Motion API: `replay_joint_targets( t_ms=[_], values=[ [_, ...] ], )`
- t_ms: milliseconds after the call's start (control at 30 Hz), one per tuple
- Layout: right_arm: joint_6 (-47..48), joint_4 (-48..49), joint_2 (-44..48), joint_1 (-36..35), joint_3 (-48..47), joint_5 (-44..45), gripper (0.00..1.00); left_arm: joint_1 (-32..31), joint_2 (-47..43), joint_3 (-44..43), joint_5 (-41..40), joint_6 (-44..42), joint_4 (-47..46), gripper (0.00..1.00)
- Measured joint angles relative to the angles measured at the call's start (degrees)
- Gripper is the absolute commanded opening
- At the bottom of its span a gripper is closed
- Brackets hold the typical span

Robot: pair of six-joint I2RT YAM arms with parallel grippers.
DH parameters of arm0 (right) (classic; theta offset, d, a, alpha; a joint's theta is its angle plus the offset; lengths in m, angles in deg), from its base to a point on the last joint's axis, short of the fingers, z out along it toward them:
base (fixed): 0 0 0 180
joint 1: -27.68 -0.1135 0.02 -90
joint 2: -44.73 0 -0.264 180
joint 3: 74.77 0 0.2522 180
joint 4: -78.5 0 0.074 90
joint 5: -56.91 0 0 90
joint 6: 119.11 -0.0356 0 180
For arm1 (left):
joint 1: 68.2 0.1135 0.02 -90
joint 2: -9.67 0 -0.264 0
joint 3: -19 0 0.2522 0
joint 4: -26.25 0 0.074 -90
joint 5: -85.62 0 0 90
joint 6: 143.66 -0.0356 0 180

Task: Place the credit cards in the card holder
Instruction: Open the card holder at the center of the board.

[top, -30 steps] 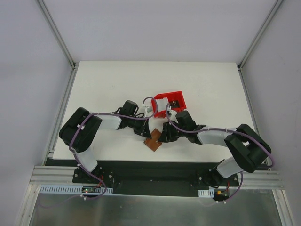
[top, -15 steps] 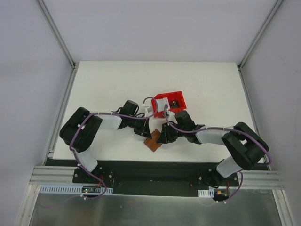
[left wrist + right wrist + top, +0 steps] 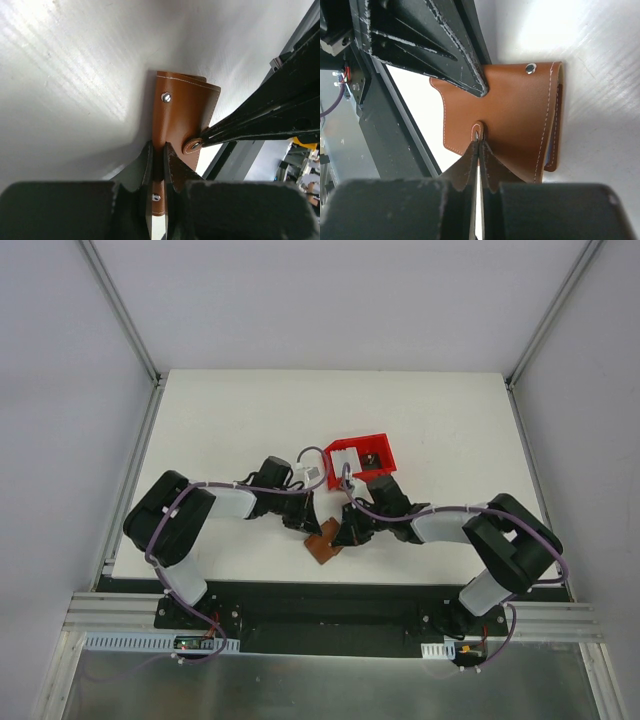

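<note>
Two arms of mine fold inward over the near part of the table (image 3: 250,420), elbows swung wide and forearms low, meeting in the middle. From above, my left gripper (image 3: 306,524) comes in from 9 o'clock and my right gripper (image 3: 346,532) from 3 o'clock. Both wrists bend down onto the card holder (image 3: 323,544), which lies at 6 o'clock of the red bin (image 3: 362,451), near the table's front edge.

At my left wrist, the left gripper (image 3: 157,148) points to 12 o'clock, its fingers drawn close and clamped on the near edge of the brown card holder (image 3: 177,112). My right fingers (image 3: 260,125) reach in from 3 o'clock and meet the flap (image 3: 202,117) at a snap stud (image 3: 193,146).

At my right wrist, the right gripper (image 3: 479,141) also points to 12 o'clock, its fingers pressed together on the flap's small tab. The card holder (image 3: 520,110) lies flat on the white table with its stitched fold at 3 o'clock. My left fingers (image 3: 435,45) slant in from 11 o'clock, their tips on the holder's upper left edge.
</note>
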Motion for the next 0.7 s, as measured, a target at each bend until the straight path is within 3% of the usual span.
replay_joint_targets(
  t_ms=[567, 600, 667, 700],
  values=[
    [2.3, 4.4, 3.1, -4.0, 4.2, -5.1, 0.01, 0.4, -3.1, 1.6, -8.2, 6.0, 1.6, 0.0],
    [2.2, 4.3, 3.1, -4.2, 4.4, -6.0, 0.02, 0.5, -3.2, 1.7, -9.1, 6.2, 1.1, 0.0],
    [1.9, 3.5, 3.5, -5.2, 5.4, -6.7, 0.18, 1.1, -3.8, 1.8, -11.2, 6.2, -0.7, 0.0],
    [1.6, 3.0, 3.8, -5.4, 5.9, -6.7, 0.19, 1.3, -4.2, 2.2, -12.2, 6.2, -1.6, 0.0]
  ],
)
